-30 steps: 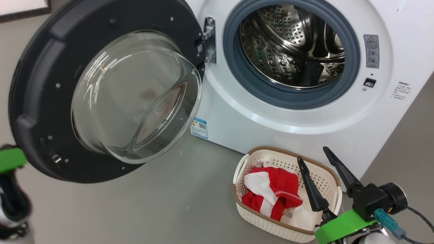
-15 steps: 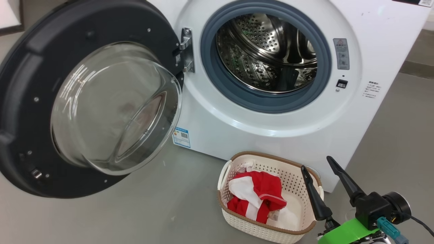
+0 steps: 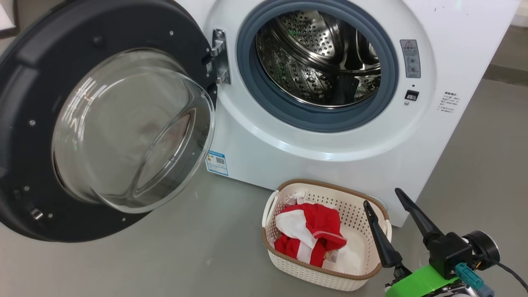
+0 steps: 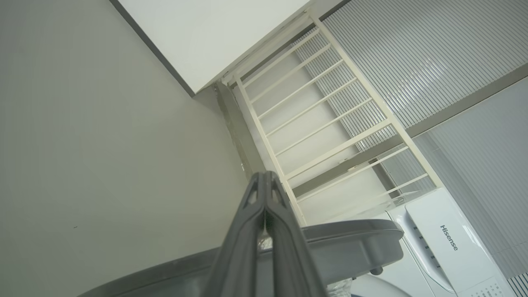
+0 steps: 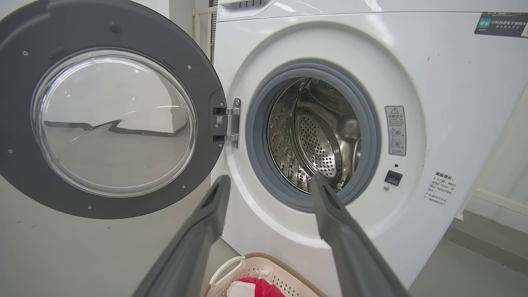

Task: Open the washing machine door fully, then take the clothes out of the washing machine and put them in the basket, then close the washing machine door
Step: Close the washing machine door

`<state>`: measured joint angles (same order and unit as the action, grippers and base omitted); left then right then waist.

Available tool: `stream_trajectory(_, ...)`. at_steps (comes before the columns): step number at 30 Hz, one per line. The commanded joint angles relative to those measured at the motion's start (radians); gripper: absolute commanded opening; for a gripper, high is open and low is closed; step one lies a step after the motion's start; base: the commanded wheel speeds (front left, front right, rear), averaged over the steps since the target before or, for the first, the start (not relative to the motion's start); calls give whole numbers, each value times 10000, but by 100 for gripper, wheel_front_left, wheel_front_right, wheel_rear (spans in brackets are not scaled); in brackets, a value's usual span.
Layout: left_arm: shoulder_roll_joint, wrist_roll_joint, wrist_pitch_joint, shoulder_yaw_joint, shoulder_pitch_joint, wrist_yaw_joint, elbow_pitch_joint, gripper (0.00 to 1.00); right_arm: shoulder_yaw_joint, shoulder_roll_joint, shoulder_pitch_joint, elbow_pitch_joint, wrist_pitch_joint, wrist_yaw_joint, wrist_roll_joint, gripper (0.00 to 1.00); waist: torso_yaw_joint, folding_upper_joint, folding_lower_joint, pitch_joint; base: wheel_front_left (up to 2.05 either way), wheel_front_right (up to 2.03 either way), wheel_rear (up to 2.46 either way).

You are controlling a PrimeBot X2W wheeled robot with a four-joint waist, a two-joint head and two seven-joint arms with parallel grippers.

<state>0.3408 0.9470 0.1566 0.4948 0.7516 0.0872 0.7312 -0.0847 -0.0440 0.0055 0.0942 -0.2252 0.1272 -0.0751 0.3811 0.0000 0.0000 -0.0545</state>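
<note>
Currently the clothes (image 3: pixel 309 237) lie in the basket (image 3: pixel 326 184), just in front of the washing machine (image 3: pixel 313 152). The washing machine door (image 3: pixel 29 82) stands wide open on the machine's hinge side. My right gripper (image 3: pixel 381 196) hovers beside the basket with its fingers apart. My left gripper (image 4: pixel 264 176) has its fingers pressed together near the door.

The washing machine door (image 3: pixel 132 128) runs off left; small label (image 3: pixel 217 162) seems illegible.

White boxy washing machine (image 3: pixel 330 156), steel perforated drum exposed inside grey-blue rubber ring. Washing machine door (image 3: pixel 119 123), glossy black around bulging clear glass: swung wide open on left-side hinge. Cream perforated basket (image 3: pixel 313 275), brown-rimmed, upright on floor just before machine. Red-and-white clothes (image 3: pixel 313 235) heaped inside, toward its left half.
</note>
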Motion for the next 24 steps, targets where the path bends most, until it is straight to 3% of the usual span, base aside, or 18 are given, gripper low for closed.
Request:
stream_trajectory(1,682,116,272,96,524,-116,144,0,-272,-111,-250,-303,53,35,61,100,-19,0,0,126,0,0,0)
stream_trajectory(11,1052,400,864,35,1150,-465,1719,0,-452,-348,-480,-432,170,35,-9,100,-256,0,0,580,0,0,0)
stream_trajectory(24,1275,853,1564,132,1494,-966,2740,0,-489,-510,-574,-544,240,35,-13,100,-350,0,0,920,0,0,0)
